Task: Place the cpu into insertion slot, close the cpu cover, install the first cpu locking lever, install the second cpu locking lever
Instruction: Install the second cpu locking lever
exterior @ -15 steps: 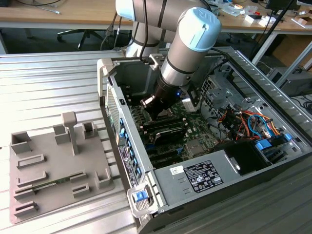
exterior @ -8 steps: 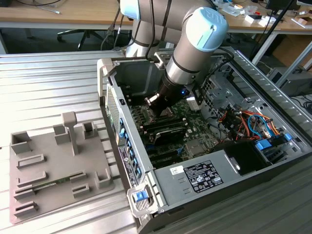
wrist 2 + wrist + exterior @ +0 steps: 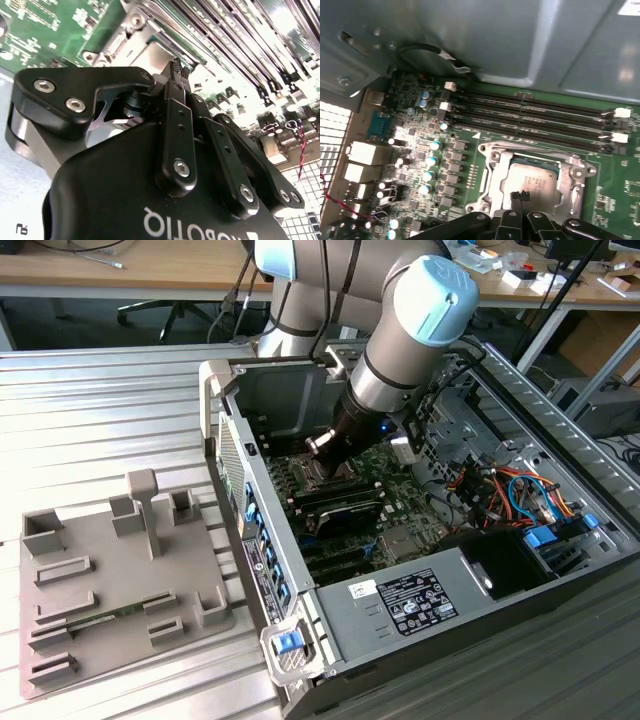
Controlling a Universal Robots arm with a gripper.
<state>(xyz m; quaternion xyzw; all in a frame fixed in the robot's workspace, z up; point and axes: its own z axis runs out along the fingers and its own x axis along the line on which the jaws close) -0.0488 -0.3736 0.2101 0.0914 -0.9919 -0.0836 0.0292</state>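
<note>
In the first wrist view the cpu [image 3: 536, 179] lies flat in the insertion slot [image 3: 489, 150], its silvery-grey face showing through the square cut-out. The cpu cover [image 3: 496, 172] lies down around it as a silvery frame. My gripper [image 3: 520, 196] hovers at the near edge of the cpu with its black fingertips pressed together and nothing visible between them. The second wrist view shows the gripper [image 3: 177, 67] from behind, fingers converging toward the metal socket frame [image 3: 150, 37]. In the exterior view the gripper [image 3: 322, 448] reaches down into the open computer case onto the green board.
Long black memory slots [image 3: 530, 117] run beside the socket, and blue-topped capacitors [image 3: 431, 161] stand on its other side. The grey case wall [image 3: 470, 35] rises close behind. A power supply [image 3: 420, 600] and orange-blue cables [image 3: 510, 490] sit in the case; a grey fixture tray [image 3: 110, 580] lies outside.
</note>
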